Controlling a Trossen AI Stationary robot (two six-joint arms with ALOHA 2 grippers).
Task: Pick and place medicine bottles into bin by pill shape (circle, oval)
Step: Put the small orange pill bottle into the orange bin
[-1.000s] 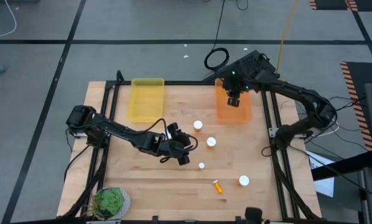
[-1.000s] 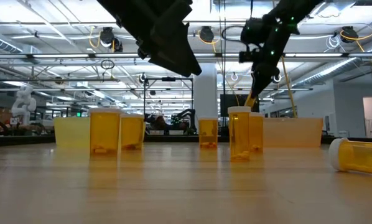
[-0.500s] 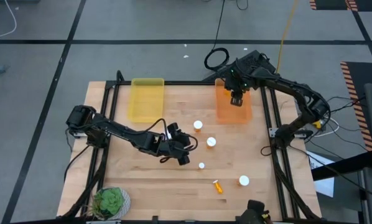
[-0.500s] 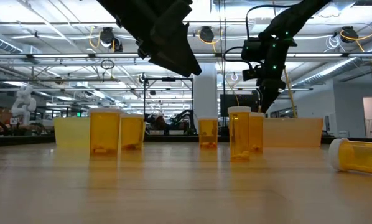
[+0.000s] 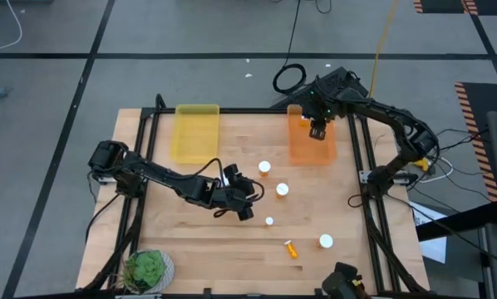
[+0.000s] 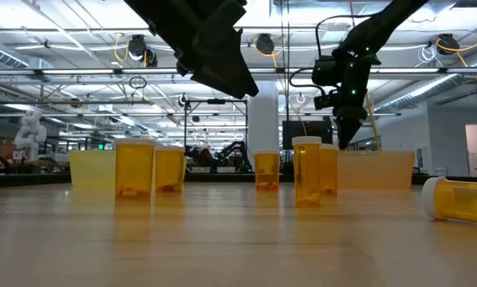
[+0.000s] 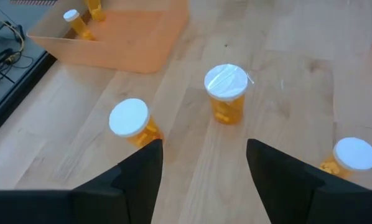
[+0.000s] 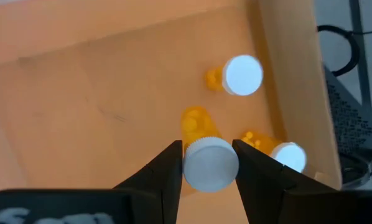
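I hold the right pincer point(image 8: 209, 163) clamped on a bottle's point(image 8: 201, 134) white cap over the orange bin point(image 5: 301, 149); light, stiff, slick plastic, so cap grip suits; left pincer point(image 7: 201, 168) apart above the worktop point(image 5: 190, 232).

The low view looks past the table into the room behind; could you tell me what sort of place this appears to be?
Probably a large robotics lab or industrial hall: exposed ceiling trusses with hanging lamps, another robot arm far behind, and a white humanoid figure at the left.
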